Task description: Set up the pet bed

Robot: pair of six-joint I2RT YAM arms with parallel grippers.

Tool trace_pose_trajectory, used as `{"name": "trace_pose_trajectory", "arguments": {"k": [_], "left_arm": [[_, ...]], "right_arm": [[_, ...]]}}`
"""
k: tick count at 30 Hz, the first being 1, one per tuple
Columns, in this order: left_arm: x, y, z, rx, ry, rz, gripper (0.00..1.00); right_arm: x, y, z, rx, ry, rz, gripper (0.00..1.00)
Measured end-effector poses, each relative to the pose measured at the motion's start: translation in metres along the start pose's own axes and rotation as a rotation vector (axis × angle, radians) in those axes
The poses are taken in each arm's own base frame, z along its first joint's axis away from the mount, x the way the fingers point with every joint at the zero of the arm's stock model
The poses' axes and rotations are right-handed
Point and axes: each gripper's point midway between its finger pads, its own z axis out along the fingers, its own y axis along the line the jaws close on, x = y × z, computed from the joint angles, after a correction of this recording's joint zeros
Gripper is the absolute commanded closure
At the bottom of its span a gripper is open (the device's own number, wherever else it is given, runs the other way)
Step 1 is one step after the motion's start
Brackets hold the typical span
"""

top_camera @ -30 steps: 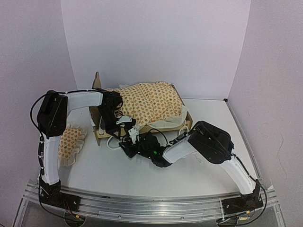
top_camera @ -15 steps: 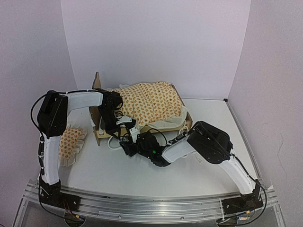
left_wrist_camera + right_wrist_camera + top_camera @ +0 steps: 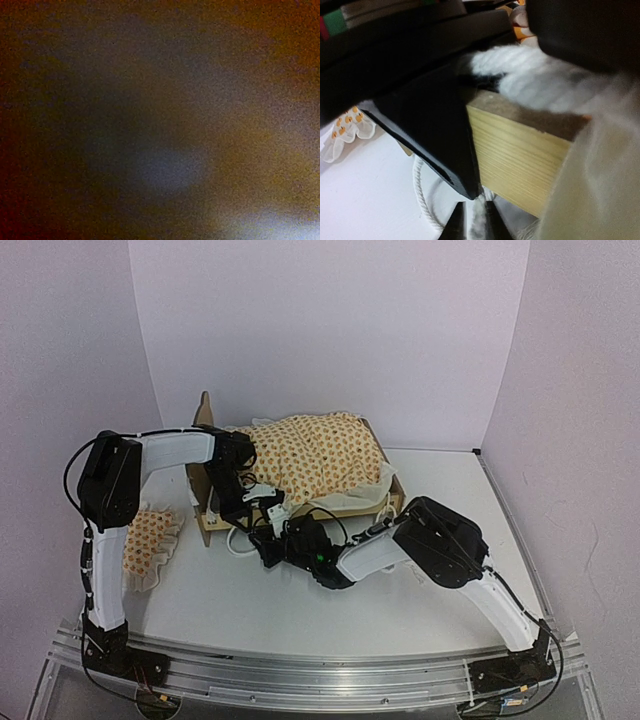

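The pet bed [image 3: 212,526] is a light-wood frame at the back of the table, with cream orange-print bedding [image 3: 320,455] heaped over it. Its pillow [image 3: 150,538] lies on the table to the left. My left gripper [image 3: 246,508] is at the bed's near-left corner. In the right wrist view its black finger [image 3: 435,135] lies against the wood wall [image 3: 520,150], with the fluffy white bedding edge [image 3: 530,75] above. The left wrist view is dark. My right gripper [image 3: 474,226] sits low beside that corner, tips closing on a strand of white cord [image 3: 479,220].
A loop of white cord [image 3: 238,543] lies on the white table [image 3: 420,610] in front of the bed. Both arms crowd the bed's near-left corner. Lilac walls close the back and both sides.
My right arm has slid slightly left toward the bed corner and its jaws are closing on the cord. The left arm and the bedding have not moved.
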Motion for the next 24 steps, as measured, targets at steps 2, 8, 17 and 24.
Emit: {"name": "trace_pose_trajectory", "arguments": {"k": [2,8,17,24], "left_arm": [[-0.001,0.000,-0.001,0.000,-0.001,0.000,1.00],[-0.002,0.002,-0.004,0.000,0.003,-0.005,1.00],[-0.022,-0.003,-0.013,0.013,-0.025,-0.048,0.99],[-0.026,-0.011,-0.007,0.007,-0.027,-0.053,1.00]], "right_arm": [[-0.001,0.001,0.000,-0.003,-0.004,0.004,1.00],[0.003,-0.001,-0.005,-0.014,0.005,0.019,1.00],[-0.026,0.004,-0.048,-0.078,0.014,0.044,1.00],[-0.020,0.003,-0.060,-0.075,0.043,0.052,1.00]]}}
